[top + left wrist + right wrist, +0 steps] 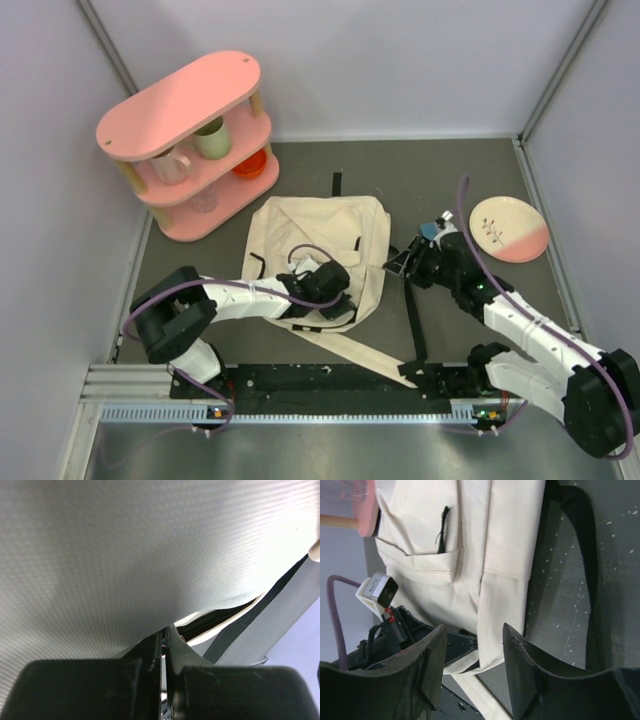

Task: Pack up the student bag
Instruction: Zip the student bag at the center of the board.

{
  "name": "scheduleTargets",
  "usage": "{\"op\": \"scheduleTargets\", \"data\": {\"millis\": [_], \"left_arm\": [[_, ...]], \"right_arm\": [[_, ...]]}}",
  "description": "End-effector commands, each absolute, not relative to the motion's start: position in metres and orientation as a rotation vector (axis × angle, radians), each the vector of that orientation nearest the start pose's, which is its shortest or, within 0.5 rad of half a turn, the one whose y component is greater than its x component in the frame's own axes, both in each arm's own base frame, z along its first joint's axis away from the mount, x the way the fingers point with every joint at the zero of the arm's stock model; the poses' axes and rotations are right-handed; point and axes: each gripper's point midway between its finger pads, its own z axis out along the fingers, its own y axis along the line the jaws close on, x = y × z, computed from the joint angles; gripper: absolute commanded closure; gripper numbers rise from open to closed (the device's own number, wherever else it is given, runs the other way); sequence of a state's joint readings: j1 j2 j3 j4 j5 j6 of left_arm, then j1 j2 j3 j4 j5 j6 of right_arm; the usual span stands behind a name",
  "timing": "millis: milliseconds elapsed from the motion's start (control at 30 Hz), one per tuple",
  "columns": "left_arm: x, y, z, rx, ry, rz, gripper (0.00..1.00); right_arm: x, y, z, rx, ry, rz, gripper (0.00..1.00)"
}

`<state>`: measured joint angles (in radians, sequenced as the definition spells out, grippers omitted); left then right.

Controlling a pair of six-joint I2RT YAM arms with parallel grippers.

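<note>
Under left hand (337,297), student bag (320,225) fabric pinched, right hand (402,264) spread alongside.

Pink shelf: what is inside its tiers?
Upper tier: a green mug and a clear cup. Lower tier: an orange bowl and a clear glass. The boards above hide anything farther back.

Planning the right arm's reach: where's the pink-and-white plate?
Top view: the plate lies on the table at the right near the wall, beyond the right tool, apart from the student bag.
</note>
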<state>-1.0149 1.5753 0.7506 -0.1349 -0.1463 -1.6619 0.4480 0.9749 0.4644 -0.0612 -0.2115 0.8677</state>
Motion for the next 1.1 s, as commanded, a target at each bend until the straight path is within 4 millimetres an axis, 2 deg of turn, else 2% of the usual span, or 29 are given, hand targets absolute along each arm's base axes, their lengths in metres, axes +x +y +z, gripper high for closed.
{"op": "scheduleTargets", "data": {"millis": [0, 133, 333, 467, 633, 800, 1067], "left_arm": [[0.205, -0.336, 0.048, -0.756, 2.549, -0.781, 1.0], [0.207, -0.342, 0.062, -0.645, 2.541, -0.805, 1.0], [0.205, -0.345, 0.07, -0.55, 2.542, -0.838, 1.0], [0.202, -0.344, 0.071, -0.504, 2.548, -0.839, 1.0], [0.2, -0.34, 0.074, -0.467, 2.54, -0.843, 1.0], [0.198, -0.338, 0.073, -0.436, 2.542, -0.84, 1.0], [0.198, -0.343, 0.078, -0.405, 2.533, -0.875, 1.0]], "right_arm": [[0.235, 0.198, 0.129, 0.327, 2.237, 1.052, 0.51], [0.222, 0.206, 0.121, 0.304, 2.296, 1.057, 0.46], [0.218, 0.221, 0.108, 0.256, 2.363, 1.02, 0.43], [0.222, 0.234, 0.098, 0.228, 2.402, 0.995, 0.42], [0.235, 0.247, 0.097, 0.197, 2.413, 0.977, 0.42], [0.245, 0.25, 0.099, 0.184, 2.403, 0.928, 0.42], [0.249, 0.245, 0.069, 0.16, 2.498, 0.779, 0.44]]}}
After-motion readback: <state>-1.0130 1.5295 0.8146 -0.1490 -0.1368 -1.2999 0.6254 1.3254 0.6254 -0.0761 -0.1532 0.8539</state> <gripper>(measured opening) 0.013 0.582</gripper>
